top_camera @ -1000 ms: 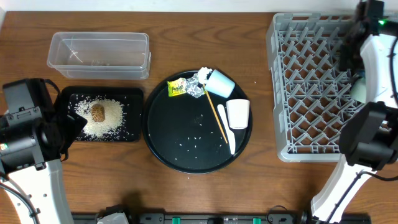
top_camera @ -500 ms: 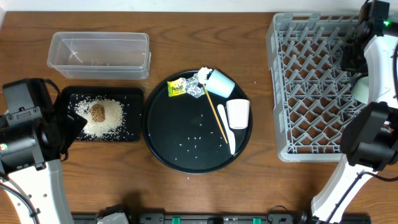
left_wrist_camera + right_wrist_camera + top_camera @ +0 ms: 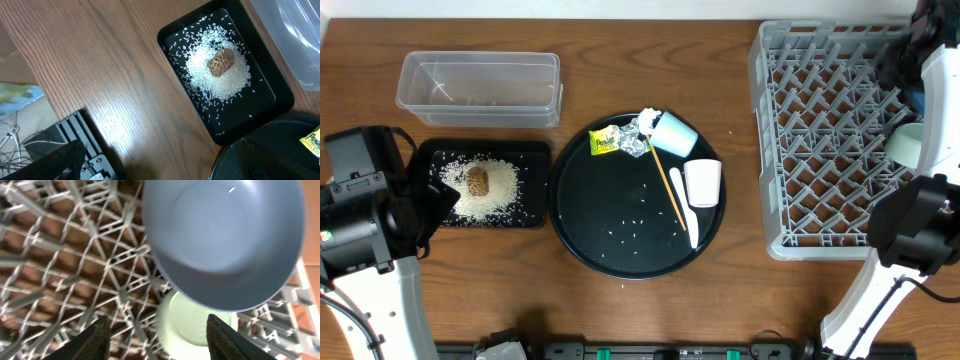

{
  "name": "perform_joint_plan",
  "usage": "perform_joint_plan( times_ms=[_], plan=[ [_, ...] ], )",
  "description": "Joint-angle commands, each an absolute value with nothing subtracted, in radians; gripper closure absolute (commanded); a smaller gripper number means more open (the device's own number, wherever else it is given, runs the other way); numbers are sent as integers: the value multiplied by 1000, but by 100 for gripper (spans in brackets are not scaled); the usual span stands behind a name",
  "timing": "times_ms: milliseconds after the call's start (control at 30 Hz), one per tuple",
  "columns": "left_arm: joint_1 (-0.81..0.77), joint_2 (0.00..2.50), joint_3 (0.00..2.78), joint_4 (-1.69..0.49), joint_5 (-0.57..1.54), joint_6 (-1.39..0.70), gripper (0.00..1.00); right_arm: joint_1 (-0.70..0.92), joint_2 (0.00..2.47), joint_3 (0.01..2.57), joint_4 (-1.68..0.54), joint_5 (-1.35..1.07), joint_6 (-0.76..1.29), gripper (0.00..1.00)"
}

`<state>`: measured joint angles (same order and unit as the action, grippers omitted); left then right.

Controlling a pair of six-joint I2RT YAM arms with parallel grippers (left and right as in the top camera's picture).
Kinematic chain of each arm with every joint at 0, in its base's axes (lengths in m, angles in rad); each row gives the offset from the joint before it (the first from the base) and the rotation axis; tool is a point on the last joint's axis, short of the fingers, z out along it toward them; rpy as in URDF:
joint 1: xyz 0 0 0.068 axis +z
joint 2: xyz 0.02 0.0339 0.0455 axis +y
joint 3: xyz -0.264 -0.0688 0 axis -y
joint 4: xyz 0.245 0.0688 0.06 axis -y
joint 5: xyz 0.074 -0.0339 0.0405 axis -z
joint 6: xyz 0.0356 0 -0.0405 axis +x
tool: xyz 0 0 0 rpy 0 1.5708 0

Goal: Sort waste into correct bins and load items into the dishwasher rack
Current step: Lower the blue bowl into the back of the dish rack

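In the right wrist view the large dark blue bowl (image 3: 225,235) stands on edge in the grey dishwasher rack (image 3: 820,140), with the pale mint bowl (image 3: 192,322) just beyond it. My right gripper (image 3: 162,341) hangs open above them, holding nothing. Rice (image 3: 480,190) and a brown lump (image 3: 477,180) lie in the shallow black tray (image 3: 525,152). The clear tub (image 3: 480,88) stands behind that tray. On the round tray (image 3: 620,240) are a yellow wrapper (image 3: 605,141), foil (image 3: 638,142), tissue (image 3: 648,117), a light blue cup (image 3: 672,134), a white cup (image 3: 702,183) and a white spoon (image 3: 685,205). My left gripper (image 3: 432,203) is open beside the black tray.
A thin wooden stick (image 3: 667,185) lies across the round tray beside the spoon, and loose rice grains (image 3: 635,222) dot that tray. A black equipment rail (image 3: 82,145) runs along the table's near edge under the left arm.
The right arm has drawn back toward the rack's far right corner, leaving more of the mint bowl uncovered. The left arm and the things on the trays have not moved.
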<state>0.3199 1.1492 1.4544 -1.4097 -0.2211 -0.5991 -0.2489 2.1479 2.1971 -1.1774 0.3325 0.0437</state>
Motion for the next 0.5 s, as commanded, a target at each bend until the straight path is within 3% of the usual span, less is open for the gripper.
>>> perform_joint_plan(
  times_ms=[0, 467],
  plan=[
    [325, 1150, 1459, -1413, -241, -603, 2, -287, 2156, 2212, -1158, 389, 21, 41],
    [325, 1149, 1459, -1413, -241, -603, 2, -408, 2257, 2212, -1118, 174, -89, 36]
  ],
)
